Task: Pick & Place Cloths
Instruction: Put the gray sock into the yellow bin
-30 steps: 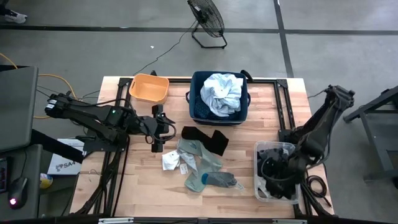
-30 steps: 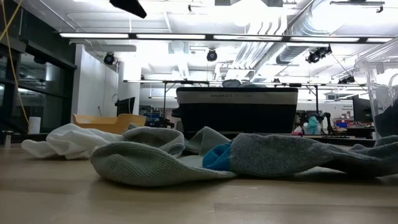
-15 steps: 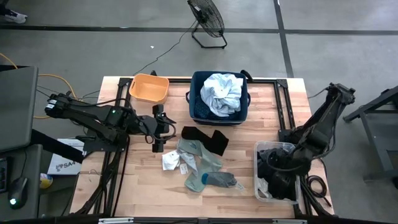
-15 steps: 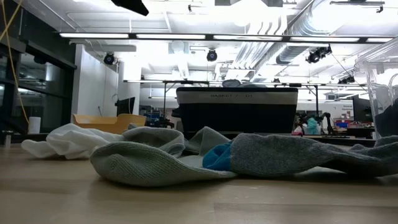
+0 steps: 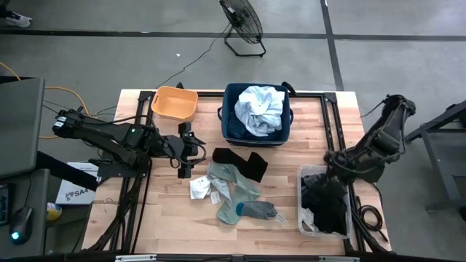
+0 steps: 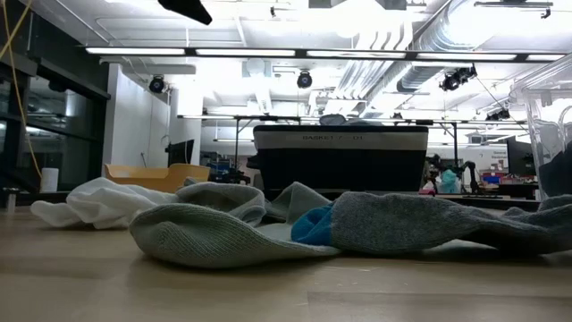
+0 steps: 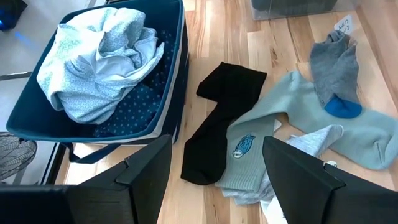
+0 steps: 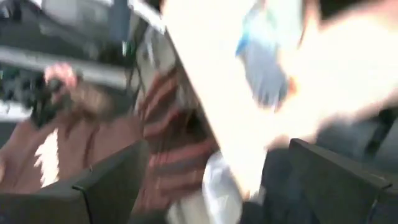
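Meanwhile the right gripper [image 5: 325,195], jaws spread, has risen from the clear box [image 5: 309,175], seemingly empty; the left gripper [image 5: 191,151] waits open beside the socks [image 5: 237,191]; two shirts [image 5: 261,108] already binned.

The wooden table [image 5: 145,218] carries an orange tub [image 5: 175,102], a navy bin [image 5: 256,113] and a clear box [image 5: 322,201]. Ahead of the open left jaws lie a black cloth [image 5: 241,161], grey-green socks [image 5: 237,191] and white pieces [image 5: 200,189].
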`<move>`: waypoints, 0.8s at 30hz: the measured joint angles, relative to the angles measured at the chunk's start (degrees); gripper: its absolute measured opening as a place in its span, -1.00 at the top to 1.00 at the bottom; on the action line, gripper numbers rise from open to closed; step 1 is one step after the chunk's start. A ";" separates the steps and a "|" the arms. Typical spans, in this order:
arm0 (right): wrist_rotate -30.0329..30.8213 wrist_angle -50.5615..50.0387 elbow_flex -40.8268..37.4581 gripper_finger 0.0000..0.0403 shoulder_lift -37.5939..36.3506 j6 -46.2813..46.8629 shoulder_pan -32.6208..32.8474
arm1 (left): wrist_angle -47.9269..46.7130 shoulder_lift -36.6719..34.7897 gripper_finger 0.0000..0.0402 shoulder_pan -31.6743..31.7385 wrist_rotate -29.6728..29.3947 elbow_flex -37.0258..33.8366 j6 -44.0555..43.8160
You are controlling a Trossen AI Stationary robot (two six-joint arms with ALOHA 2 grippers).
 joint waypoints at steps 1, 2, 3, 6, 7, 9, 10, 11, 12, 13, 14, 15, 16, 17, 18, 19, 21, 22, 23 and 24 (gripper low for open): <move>2.47 0.07 0.00 -0.90 -0.06 -2.05 -0.83 | 0.01 0.00 -0.24 0.00 0.00 0.00 0.00; 4.64 0.22 0.00 -0.90 -0.05 -4.39 -1.79 | 0.01 0.00 -0.24 0.00 0.00 0.00 0.00; 6.48 0.55 0.00 -0.90 0.03 -7.08 -2.76 | 0.01 0.00 -0.24 0.00 0.00 0.00 0.00; 11.40 2.04 0.00 -0.90 1.35 -16.27 -6.25 | 0.01 0.00 -0.24 0.00 0.00 0.00 -0.21; 12.96 2.89 0.00 -0.90 2.02 -19.84 -7.53 | 0.01 0.00 -0.24 0.00 0.00 0.00 -0.37; 14.61 5.45 0.00 -0.90 3.66 -27.64 -10.28 | -0.09 0.00 -0.24 0.00 0.02 0.00 -0.64; 14.81 7.13 0.00 -0.90 4.66 -31.73 -11.77 | -0.27 0.00 -0.24 0.00 0.02 0.00 -0.89; 14.84 8.90 0.00 -0.90 5.74 -35.69 -13.22 | -0.54 0.00 -0.24 0.00 0.02 0.00 -1.12; 14.86 10.82 0.00 -0.90 7.06 -39.59 -14.72 | -0.87 0.00 -0.24 0.00 0.04 0.00 -1.44; 14.90 12.56 0.00 -0.90 8.47 -43.24 -16.00 | -1.37 0.00 -0.24 0.00 0.02 0.00 -1.51; 14.93 14.01 0.00 -0.90 9.84 -46.91 -17.21 | -1.80 0.00 -0.24 0.00 0.03 0.00 -1.67; 14.99 15.28 0.00 -0.90 11.44 -50.26 -18.43 | -2.09 0.00 -0.24 0.00 0.02 0.00 -1.85; 15.10 16.72 0.00 -0.90 13.04 -52.66 -19.65 | -2.48 0.00 -0.24 0.00 0.04 0.00 -2.10; 15.04 18.23 0.00 -0.90 14.61 -54.80 -20.91 | -3.02 0.00 -0.24 0.00 0.04 0.00 -2.51; 15.02 19.55 0.00 -0.90 16.16 -56.35 -22.06 | -3.42 0.00 -0.24 0.00 0.04 -0.02 -2.88; 14.81 20.59 0.00 -0.90 17.64 -57.35 -23.07 | -3.61 0.00 -0.24 0.00 0.04 -0.02 -3.08; 13.63 22.24 0.00 -0.90 20.38 -58.04 -24.93 | -4.27 0.00 -0.24 0.00 0.02 -0.02 -3.21; 12.31 23.06 0.00 -0.90 21.66 -58.24 -25.83 | -4.46 0.00 -0.24 0.00 0.03 -0.02 -3.21; 10.61 23.90 0.00 -0.90 22.89 -58.27 -26.61 | -4.48 0.02 -0.24 0.00 0.02 -0.02 -3.21; 8.84 24.70 0.00 -0.90 24.07 -58.18 -27.26 | -4.57 0.02 -0.24 0.00 0.02 -0.02 -3.21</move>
